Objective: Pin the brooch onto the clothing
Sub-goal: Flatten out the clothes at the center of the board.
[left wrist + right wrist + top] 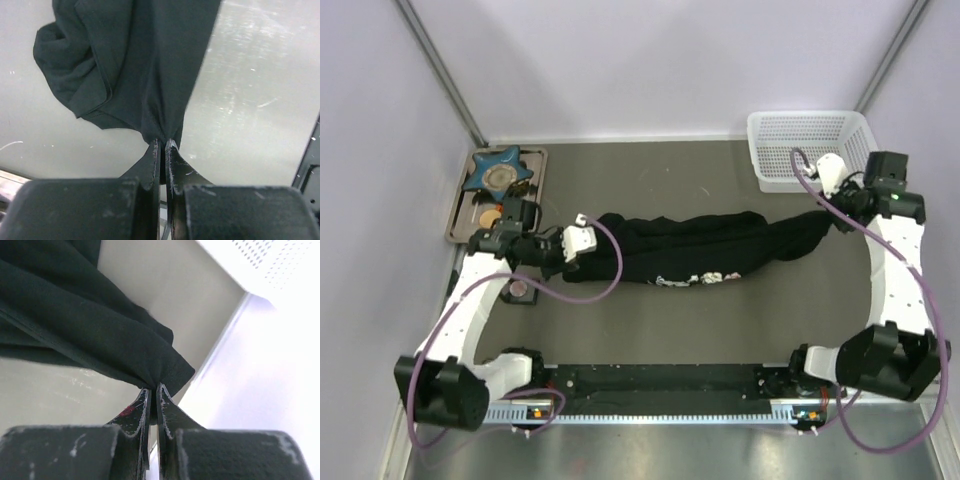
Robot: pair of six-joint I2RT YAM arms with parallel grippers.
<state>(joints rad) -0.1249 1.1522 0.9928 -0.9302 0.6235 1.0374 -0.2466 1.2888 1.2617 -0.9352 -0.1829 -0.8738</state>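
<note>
The clothing [700, 245], a black T-shirt, hangs bunched and stretched between both arms across the middle of the table, with a little white lettering showing at its lower edge. My left gripper [596, 238] is shut on the shirt's left end; the left wrist view shows the fingertips [162, 142] pinching a fold of black cloth [145, 65]. My right gripper [838, 214] is shut on the right end, and in the right wrist view [154, 387] a corner of the cloth [75, 325] is clamped between the jaws. A small round pinkish piece, the brooch [518, 289], lies on the table beside the left arm.
A white perforated basket [810, 145] stands at the back right, close to the right gripper. At the back left, a brown tray [460, 215] holds a blue star-shaped dish [498, 170] and small round pieces. Lilac walls enclose the table on three sides.
</note>
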